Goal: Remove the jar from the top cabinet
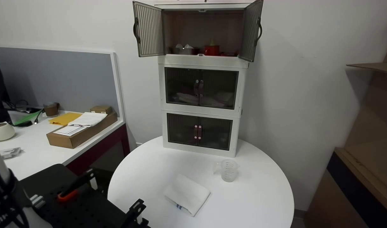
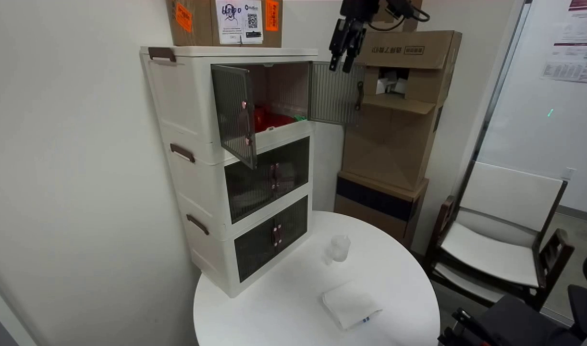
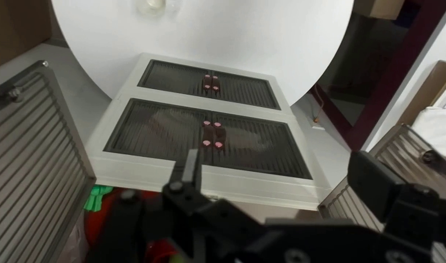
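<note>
The clear jar [image 1: 229, 171] stands on the round white table [image 1: 253, 205] in front of the lower cabinets [image 1: 201, 110], with a faint see-through shape [image 1: 216, 168] right beside it, can't tell what that is. Both tinted doors [image 1: 149, 31] of the top cabinet [image 1: 203, 30] are swung wide and I can see a red item [image 1: 212, 50] sitting inside. My gripper [image 2: 340, 66] hangs up high, fingers [image 3: 369, 182] spread well apart, a door on either side in the wrist view. Folded white cloth [image 1: 187, 193] lies on the table too, near the jar.
</note>
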Available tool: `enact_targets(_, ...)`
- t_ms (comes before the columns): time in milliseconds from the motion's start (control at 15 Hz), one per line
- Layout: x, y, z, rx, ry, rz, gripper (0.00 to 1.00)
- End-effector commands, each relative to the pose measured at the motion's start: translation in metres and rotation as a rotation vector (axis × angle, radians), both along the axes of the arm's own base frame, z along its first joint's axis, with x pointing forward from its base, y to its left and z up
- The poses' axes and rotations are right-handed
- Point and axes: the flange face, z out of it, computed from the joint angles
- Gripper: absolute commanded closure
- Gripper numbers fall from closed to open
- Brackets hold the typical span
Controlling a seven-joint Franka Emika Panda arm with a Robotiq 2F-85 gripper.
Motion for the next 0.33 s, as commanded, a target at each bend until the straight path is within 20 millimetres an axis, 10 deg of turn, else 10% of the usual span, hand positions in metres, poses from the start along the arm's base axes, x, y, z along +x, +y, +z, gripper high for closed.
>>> enact_targets(0, 0.0017, 0.0031, 0.0011, -0.013, -0.019, -0.014, 0.00)
enact_targets(267, 0.0016, 0.0069, 0.0000, -0.021, -0.029, -0.025, 0.00)
